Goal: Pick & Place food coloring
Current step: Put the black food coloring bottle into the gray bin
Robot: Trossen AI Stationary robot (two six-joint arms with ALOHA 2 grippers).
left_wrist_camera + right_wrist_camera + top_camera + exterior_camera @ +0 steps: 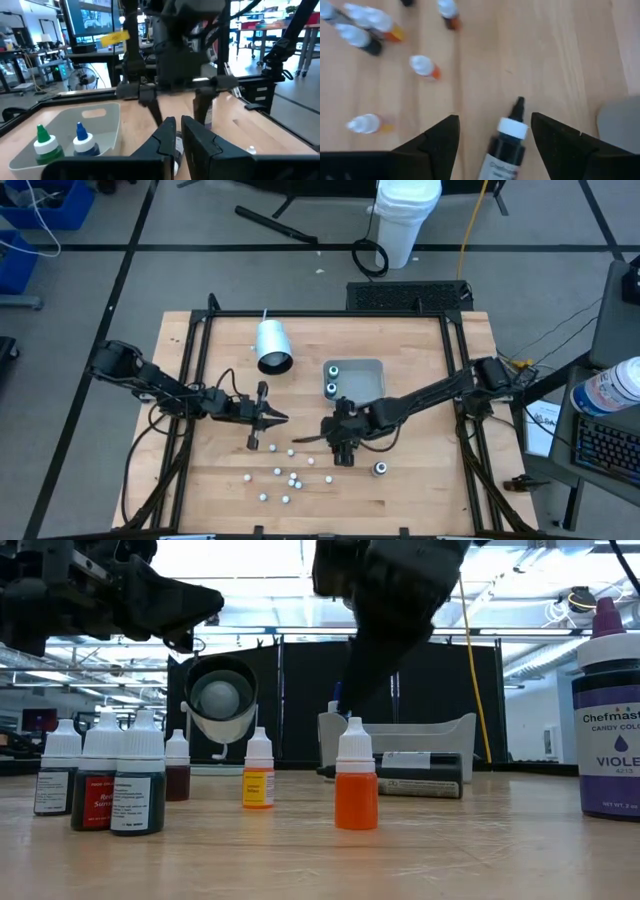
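Note:
Several small food coloring bottles (285, 477) stand scattered on the near part of the wooden table; the low view shows an orange one (355, 795) and a yellow one (258, 780). A black bottle with a white collar (507, 147) lies on the table between the fingers of my right gripper (495, 119), which is open and slants down over it (343, 448); table shows on both sides of the bottle. A green-topped (45, 142) and a blue-topped bottle (82, 140) stand in the clear tray (368, 375). My left gripper (278, 418) hovers level left of the tray, shut to a narrow slit (178, 132).
A white cup (272, 345) lies on its side at the table's far left, its mouth toward the near edge. A larger violet bottle (610, 730) stands near the right, close to the front edge. Black rails frame the table (200, 360).

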